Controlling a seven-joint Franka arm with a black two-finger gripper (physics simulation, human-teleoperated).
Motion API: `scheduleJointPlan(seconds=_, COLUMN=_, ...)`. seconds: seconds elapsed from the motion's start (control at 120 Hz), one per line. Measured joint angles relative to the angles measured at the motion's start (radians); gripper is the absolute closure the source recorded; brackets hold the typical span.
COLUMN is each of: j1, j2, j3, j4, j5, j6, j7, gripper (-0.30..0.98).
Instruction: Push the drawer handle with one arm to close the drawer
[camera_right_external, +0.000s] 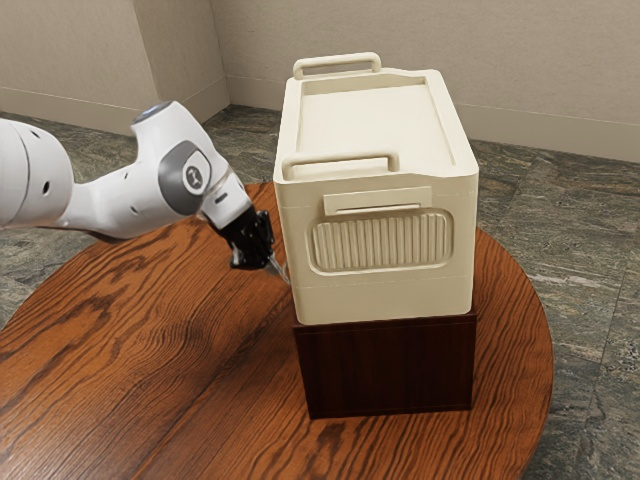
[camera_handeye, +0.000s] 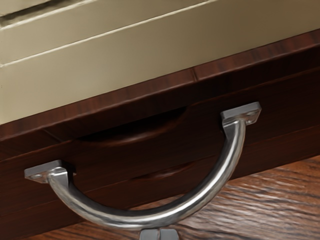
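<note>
"Drawer handle, the bowed bar of shiny silver metal: where is it?"

"On the dark reddish-brown wooden drawer front, fixed by a flat grey foot at each end, its curve swinging out from the wood. There's a shallow scooped notch in that front's upper edge."

"And the cabinet?"

"The dark brown, box-shaped wooden cabinet stands on the round, strongly grained brown wooden worktop. A large cream box with two looped handles on top sits on it. I can't tell whether the drawer is fully closed."

"How is the arm held?"

"The white, jointed arm enters from the exterior view's left, runs low over the worktop, rises to a rounded wrist joint and bends down again. The hand slants downward, toward the exterior view's right, so the black two-finger claw points at the cabinet's handle side, its tips near the cream box's lower edge."

"Claw open?"

"No, its grey fingertips are together, side by side with only a thin seam. In the wrist view the claw has its tips right by the outermost part of the handle's curve. The bar isn't pinched between them, and I can't tell whether they touch it."
</note>
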Motion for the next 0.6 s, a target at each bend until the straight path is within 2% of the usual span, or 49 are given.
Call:
scheduleJointPlan(seconds=0.158, j1=-0.009, j2=-0.073, j3=0.043, j4=-0.057, j5=-0.009, j6=-0.019, j7=0.0, gripper=0.78)
scheduleJointPlan(seconds=0.217, j1=-0.01, j2=-0.138, j3=0.058, j4=-0.074, j5=0.008, j6=-0.026, j7=-0.01, gripper=0.66)
scheduleJointPlan(seconds=0.3, j1=-0.001, j2=-0.241, j3=0.06, j4=-0.059, j5=0.169, j6=-0.072, j7=-0.082, gripper=0.48)
scheduleJointPlan(seconds=0.358, j1=0.003, j2=-0.309, j3=0.04, j4=0.02, j5=0.329, j6=-0.158, j7=-0.17, gripper=0.37)
scheduleJointPlan(seconds=0.442, j1=0.006, j2=-0.367, j3=-0.033, j4=0.171, j5=0.498, j6=-0.324, j7=-0.313, gripper=0.25)
scheduleJointPlan(seconds=0.492, j1=-0.004, j2=-0.378, j3=-0.1, j4=0.28, j5=0.576, j6=-0.418, j7=-0.397, gripper=0.2)
scheduleJointPlan(seconds=0.542, j1=-0.002, j2=-0.379, j3=-0.129, j4=0.349, j5=0.629, j6=-0.491, j7=-0.476, gripper=0.17)
scheduleJointPlan(seconds=0.567, j1=0.039, j2=-0.377, j3=-0.163, j4=0.369, j5=0.648, j6=-0.52, j7=-0.513, gripper=0.15)
scheduleJointPlan(seconds=0.6, j1=0.196, j2=-0.371, j3=-0.303, j4=0.385, j5=0.667, j6=-0.553, j7=-0.56, gripper=0.13)
